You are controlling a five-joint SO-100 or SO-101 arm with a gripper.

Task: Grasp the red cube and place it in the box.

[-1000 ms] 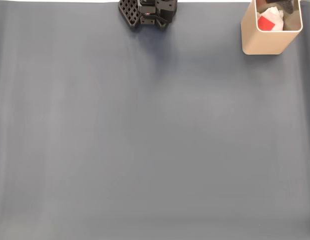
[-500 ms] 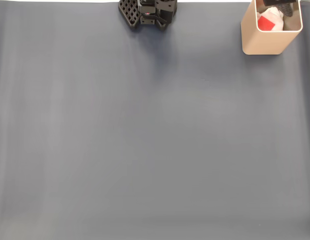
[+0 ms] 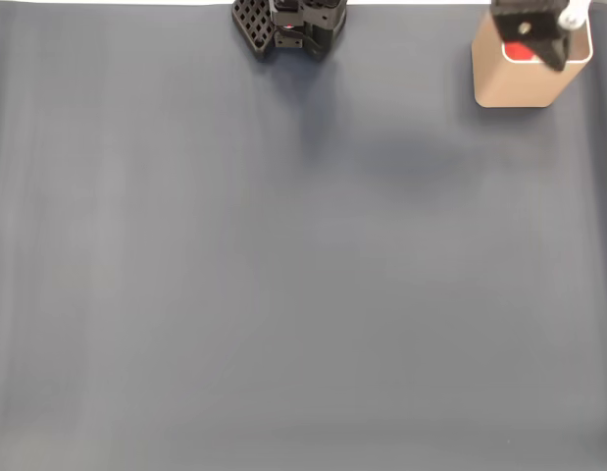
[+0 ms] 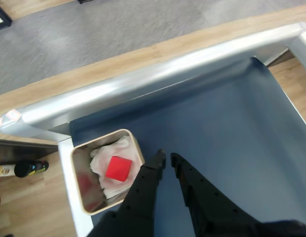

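Grey matting [image 3: 283, 275] stretches bare; small bright red cube [image 4: 118, 168] sits on pale cloth inside the tall beige-tan box [image 4: 138, 148]. Black two-finger gripper [image 4: 167, 158], nearly closed, empty, above: placing looks done, retreat next.

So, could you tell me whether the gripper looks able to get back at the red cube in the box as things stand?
Probably yes: the red cube lies uncovered on white crumpled material in the open-topped box, and the gripper hangs just beside the rim.
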